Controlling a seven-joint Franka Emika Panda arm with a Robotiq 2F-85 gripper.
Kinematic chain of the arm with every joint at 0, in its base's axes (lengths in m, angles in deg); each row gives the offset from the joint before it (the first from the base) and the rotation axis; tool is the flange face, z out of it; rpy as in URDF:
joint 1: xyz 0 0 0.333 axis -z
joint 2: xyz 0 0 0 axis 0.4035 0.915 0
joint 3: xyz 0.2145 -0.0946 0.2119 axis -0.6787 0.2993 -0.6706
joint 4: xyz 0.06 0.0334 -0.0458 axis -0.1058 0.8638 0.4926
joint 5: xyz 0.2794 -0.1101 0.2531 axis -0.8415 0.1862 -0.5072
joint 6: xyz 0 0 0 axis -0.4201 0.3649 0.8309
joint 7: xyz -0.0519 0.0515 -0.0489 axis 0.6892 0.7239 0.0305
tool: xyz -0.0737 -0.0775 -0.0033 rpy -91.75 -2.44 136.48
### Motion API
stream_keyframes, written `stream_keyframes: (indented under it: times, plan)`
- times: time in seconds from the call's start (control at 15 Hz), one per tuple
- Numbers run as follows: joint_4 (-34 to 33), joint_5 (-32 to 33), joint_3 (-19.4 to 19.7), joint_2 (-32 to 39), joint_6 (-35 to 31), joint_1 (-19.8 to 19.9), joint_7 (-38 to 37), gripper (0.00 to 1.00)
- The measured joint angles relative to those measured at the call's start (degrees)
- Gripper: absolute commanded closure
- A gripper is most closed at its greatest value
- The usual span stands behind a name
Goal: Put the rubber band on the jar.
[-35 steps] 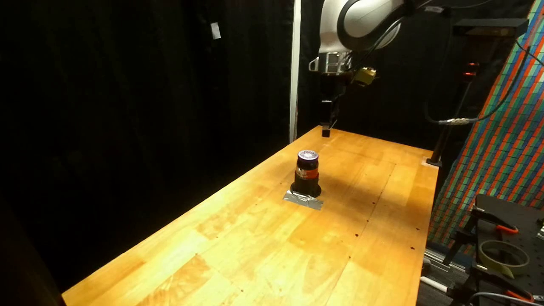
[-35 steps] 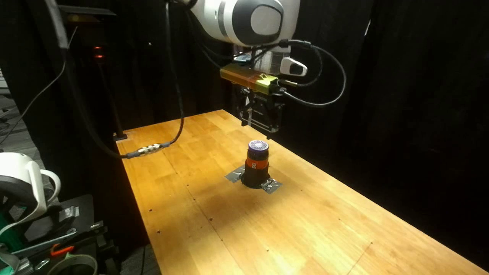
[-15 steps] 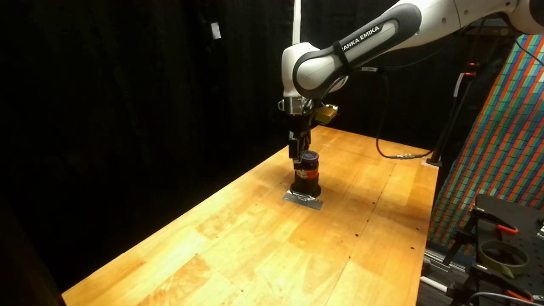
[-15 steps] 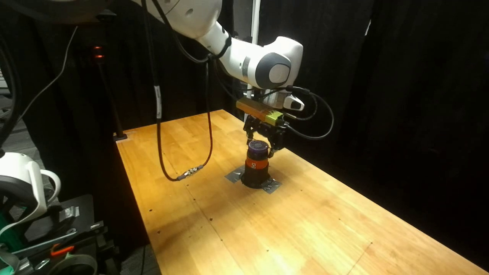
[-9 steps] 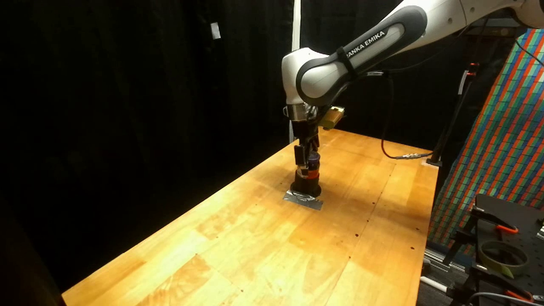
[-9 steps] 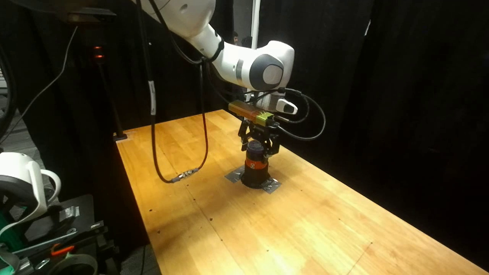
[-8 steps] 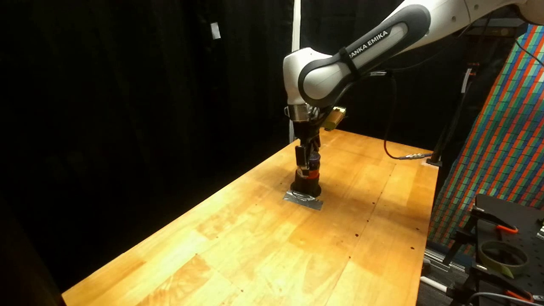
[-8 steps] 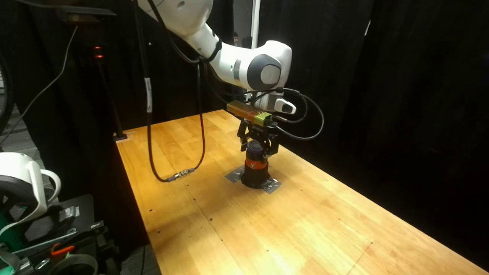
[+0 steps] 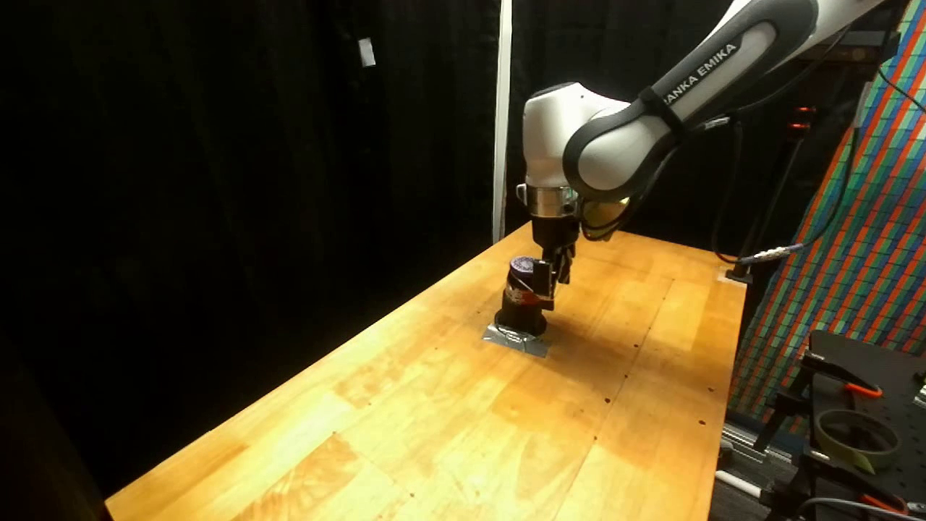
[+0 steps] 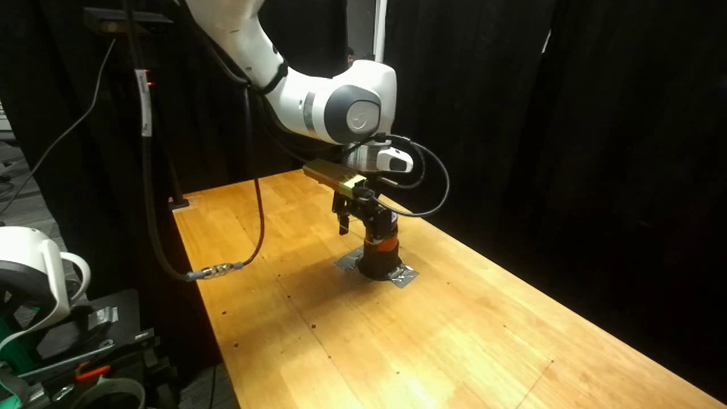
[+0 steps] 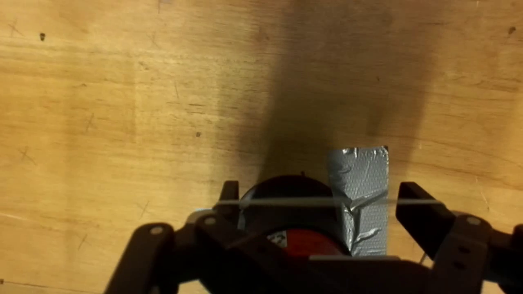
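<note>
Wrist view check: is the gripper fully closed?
No, in the wrist view the gripper is spread wide, with the rubber band stretched across its gap.

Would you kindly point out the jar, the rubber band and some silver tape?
Jar (image 9: 518,295): in an exterior view, on its label.
Rubber band (image 11: 294,201): in the wrist view, on its stretched span.
Silver tape (image 11: 363,177): in the wrist view, on its upper half.

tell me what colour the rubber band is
Pale, roughly beige; the rubber band shows best in the wrist view, though slightly blurred.
</note>
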Motion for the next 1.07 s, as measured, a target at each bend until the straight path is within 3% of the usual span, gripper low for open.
stream_keyframes:
  times: [0.13,0.33,0.53,0.67,0.87,1.07]
  plan:
    - [5.8,1.2,0.2,-2.8,-6.7,0.0,-0.9,0.27]
    - [14.6,6.6,1.9,-6.4,-20.5,-1.0,-4.4,0.51]
    - [22.9,15.4,6.9,-9.2,-35.0,-4.3,-11.1,0.73]
    - [26.6,23.7,13.0,-9.9,-44.4,-8.2,-17.9,0.85]
    - [29.1,35.8,26.4,-9.7,-56.7,-16.8,-27.6,0.91]
    - [29.2,35.5,40.1,-7.8,-65.8,-27.2,-28.3,0.86]
